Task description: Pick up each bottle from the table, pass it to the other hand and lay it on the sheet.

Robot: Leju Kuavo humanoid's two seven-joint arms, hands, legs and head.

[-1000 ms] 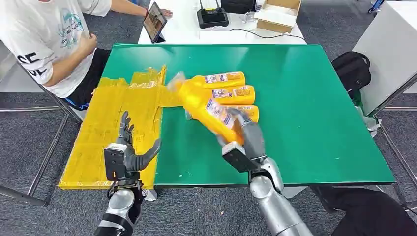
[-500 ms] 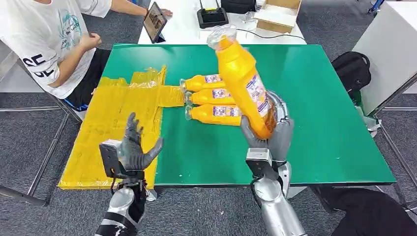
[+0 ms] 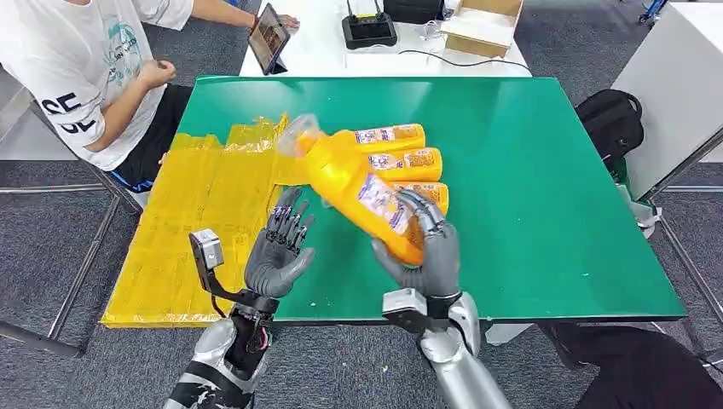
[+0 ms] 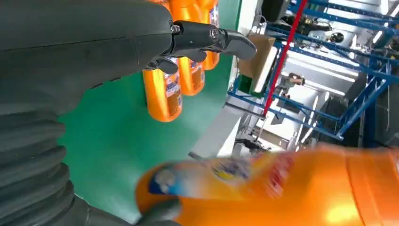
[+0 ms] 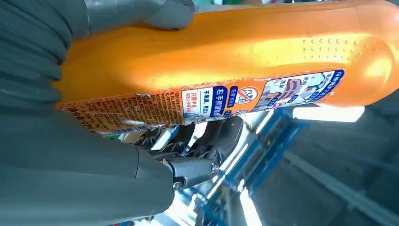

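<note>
I see a green table (image 3: 529, 213) with a yellow sheet (image 3: 196, 213) over its left part and three orange bottles (image 3: 401, 159) lying mid-table.

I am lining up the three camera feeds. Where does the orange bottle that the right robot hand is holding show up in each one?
Head view: held bottle tilted across the middle, base in the right robot hand.
Left wrist view: blurred, along the bottom edge.
Right wrist view: across the top, label facing the camera.
Shared landmark: the bottle's blue-and-white label.
</note>
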